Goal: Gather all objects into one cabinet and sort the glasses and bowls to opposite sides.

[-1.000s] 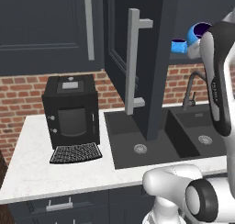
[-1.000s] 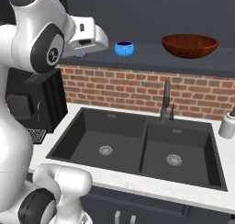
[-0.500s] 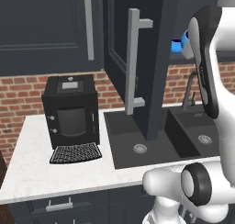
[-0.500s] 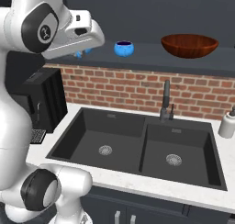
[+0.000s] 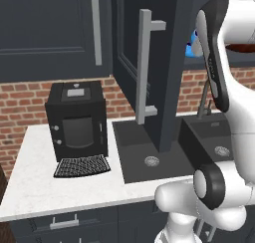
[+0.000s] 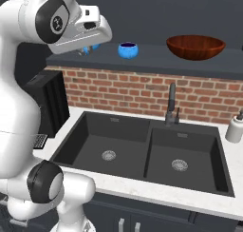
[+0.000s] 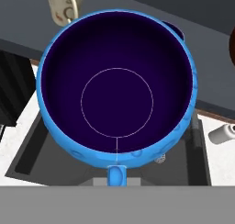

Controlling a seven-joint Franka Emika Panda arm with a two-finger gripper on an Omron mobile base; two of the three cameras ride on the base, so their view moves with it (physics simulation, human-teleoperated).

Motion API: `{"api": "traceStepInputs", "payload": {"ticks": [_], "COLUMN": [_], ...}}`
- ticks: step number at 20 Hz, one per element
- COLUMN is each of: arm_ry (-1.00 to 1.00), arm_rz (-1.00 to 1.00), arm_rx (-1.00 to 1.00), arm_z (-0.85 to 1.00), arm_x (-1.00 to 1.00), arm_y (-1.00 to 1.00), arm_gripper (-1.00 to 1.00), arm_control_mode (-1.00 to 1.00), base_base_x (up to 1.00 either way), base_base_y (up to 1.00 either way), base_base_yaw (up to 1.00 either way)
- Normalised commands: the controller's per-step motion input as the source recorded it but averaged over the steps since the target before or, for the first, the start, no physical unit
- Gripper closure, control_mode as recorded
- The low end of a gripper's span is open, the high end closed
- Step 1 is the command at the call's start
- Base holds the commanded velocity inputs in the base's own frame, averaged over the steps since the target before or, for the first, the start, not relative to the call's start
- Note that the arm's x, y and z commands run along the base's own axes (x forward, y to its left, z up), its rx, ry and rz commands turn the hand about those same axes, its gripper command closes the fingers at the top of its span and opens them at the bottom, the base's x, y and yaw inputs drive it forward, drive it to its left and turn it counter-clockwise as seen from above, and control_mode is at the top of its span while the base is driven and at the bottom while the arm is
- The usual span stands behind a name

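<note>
My open cabinet (image 6: pixel 156 60) stands above the double sink (image 6: pixel 142 152), its door (image 5: pixel 149 62) swung out over the counter, and the gathering looks to me well under way. The wide reddish-brown bowl (image 6: pixel 195 46) already sits on the shelf toward the right, with a small blue cup (image 6: pixel 127 49) well to its left, near the shelf's middle. A cream mug (image 7: pixel 63 5) with a handle stands on the same dark shelf, toward the end away from the bowl.

In my pincer (image 7: pixel 116 175), shut tight on its small handle, hangs a second blue cup (image 7: pixel 117 87), raised to shelf height at the left end, with the sink visible beneath it in the hand view. It is not yet set down.

By my reckoning this cup is the piece still to be placed, beside the mug and the other cup, leaving the bowl alone on its side. Whether anything else waits elsewhere, I cannot tell.
</note>
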Motion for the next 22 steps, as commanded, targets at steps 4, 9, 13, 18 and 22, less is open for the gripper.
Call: {"api": "traceStepInputs", "payload": {"ticks": [4, 9, 13, 18, 22], "arm_ry": [0.00, -0.02, -0.09, -0.08, -0.07], "arm_rz": [0.00, 0.00, 0.00, 0.00, 0.00], "arm_rx": [0.00, 0.00, 0.00, 0.00, 0.00], "arm_z": [-0.08, -0.18, -0.25, -0.30, -0.32], "arm_x": [0.24, 0.01, 0.00, 0.00, 0.00], "arm_y": [0.00, 0.00, 0.00, 0.00, 0.03], "arm_gripper": [1.00, 1.00, 1.00, 1.00, 1.00], "arm_control_mode": [-1.00, -1.00, -1.00, -1.00, -1.00], "base_base_x": [0.00, 0.00, 0.00, 0.00, 0.00], "base_base_y": [0.00, 0.00, 0.00, 0.00, 0.00], "base_base_yaw": [0.00, 0.00, 0.00, 0.00, 0.00]}}
